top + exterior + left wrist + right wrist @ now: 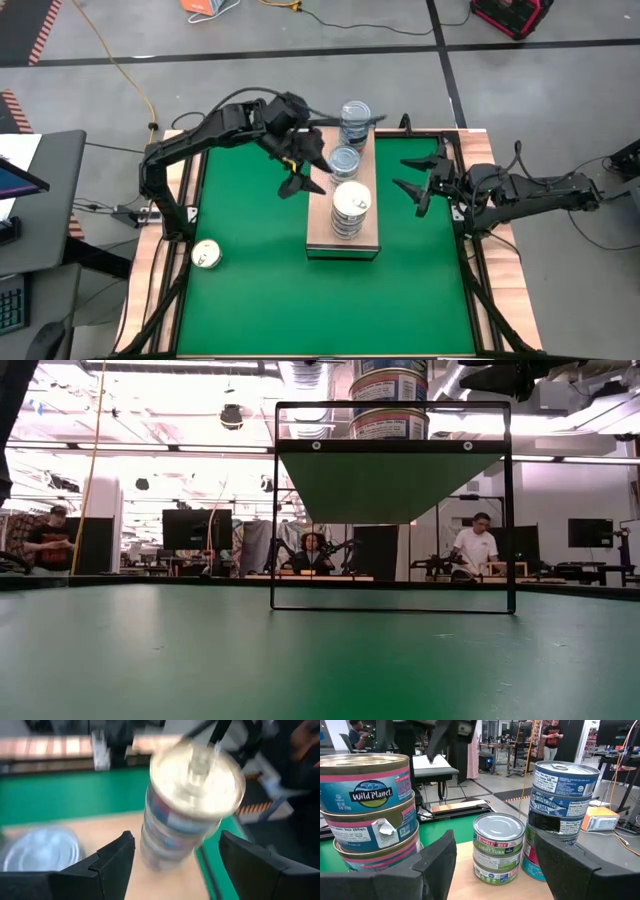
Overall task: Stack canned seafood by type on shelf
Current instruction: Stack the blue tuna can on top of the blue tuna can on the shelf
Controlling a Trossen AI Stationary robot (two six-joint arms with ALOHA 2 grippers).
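The shelf [322, 232] is a light-wood board raised above the green mat on a thin black frame. Three groups of cans stand on its top: a blue-silver stack [355, 122] at the far end, a short silver-topped stack [345, 160] in the middle, and a white-topped stack [351, 208] toward the near end. The right wrist view shows them as a blue stack [562, 805], a short stack [500, 847] and a pink-banded stack [370, 810]. One gold-topped can [207, 254] sits alone on the mat. My left gripper [305, 170] hangs open just left of the shelf, with a blurred tall stack [187, 805] in front of it. My right gripper [405, 172] waits open to the right of the shelf.
A green mat [250, 300] covers the table, with wooden borders and black rails along its sides. Bare mat lies near and left of the shelf. In the low view a black frame [390, 610] stands on the mat, and people sit at desks beyond the table.
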